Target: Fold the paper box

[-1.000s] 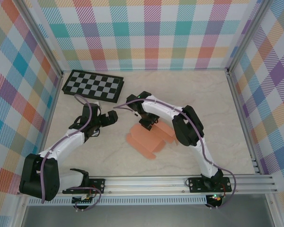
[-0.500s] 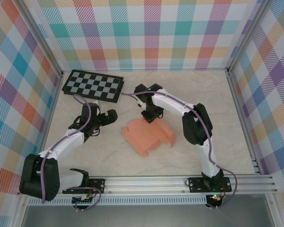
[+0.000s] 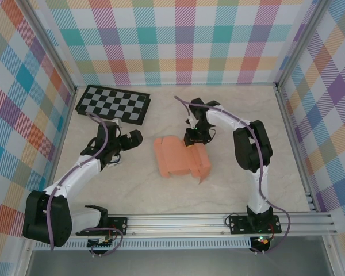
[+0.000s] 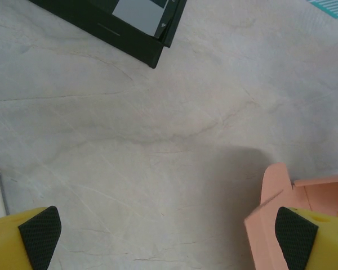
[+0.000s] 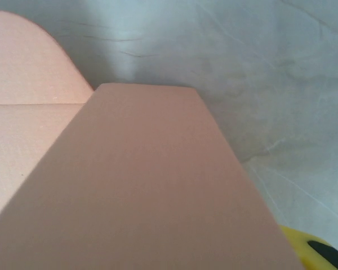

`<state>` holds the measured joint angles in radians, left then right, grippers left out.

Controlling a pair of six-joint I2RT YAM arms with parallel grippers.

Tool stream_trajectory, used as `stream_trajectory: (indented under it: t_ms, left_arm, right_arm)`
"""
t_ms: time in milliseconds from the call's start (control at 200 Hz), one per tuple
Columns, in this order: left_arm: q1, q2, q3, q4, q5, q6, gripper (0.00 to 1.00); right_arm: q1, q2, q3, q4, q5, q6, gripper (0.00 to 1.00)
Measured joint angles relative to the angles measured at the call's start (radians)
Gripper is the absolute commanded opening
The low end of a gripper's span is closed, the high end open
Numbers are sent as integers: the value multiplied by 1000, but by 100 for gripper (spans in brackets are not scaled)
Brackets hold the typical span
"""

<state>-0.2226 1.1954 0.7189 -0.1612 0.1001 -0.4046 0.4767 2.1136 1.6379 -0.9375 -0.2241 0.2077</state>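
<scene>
Paper box [image 3: 181, 156] lies on the pale marbled surface [image 3: 132, 190], nearer the arm bases than the checkerboard [image 3: 112, 103] and off to its right in the top view, apart from it and not touching. The box is salmon-orange card and partly folded: a broad flat panel with rounded corners on the side facing the checkerboard, and a flap standing up along the side away from it. Left gripper [image 3: 133, 140] hangs just on the near side of the checkerboard's right end, between the checkerboard and the box. It is released, jaws spread wide, holding nothing. Left wrist view: left gripper [image 4: 168, 236] has its two yellow fingers with black pads [image 4: 39, 230] at opposite bottom corners with bare surface between them. The checkerboard corner [image 4: 118, 22] is at the top of that view, and the box edge [image 4: 267, 219] is just beside the right-hand finger; can't tell if they touch. Right gripper [image 3: 194, 140] is further right of the checkerboard than the left one, low over the far edge of the box. Right wrist view: a long card panel of the box [image 5: 129, 185] runs up the middle very close to the lens, and one of the yellow fingers [image 5: 312, 247] peeks out at the bottom right beside it. Can't tell whether this gripper is clenched on the card or loose; the card hides the gap.
</scene>
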Motion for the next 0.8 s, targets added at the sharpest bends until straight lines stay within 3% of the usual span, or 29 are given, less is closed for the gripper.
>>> stream_trajectory:
  t_ms: [145,320,435,635,800]
  left_arm:
    - [4,-5,3,-9,70,-39,100]
    - [-12,1,0,48,286,-101,98]
    - [-66,76,21,55,378,-105,94]
    - [-186,211,116,13,434,-104,94]
    - [-223,262,183,-5,428,-98,82]
  right_arm:
    - [-64,-42,-95,103,-97,67,46]
    - [-115,-88,-213,200,-164,118,46]
    - [-123,-121,-275,259,-199,149,46]
    - [-125,-136,-307,323,-240,182,46]
    - [-125,-143,-314,349,-250,197,46]
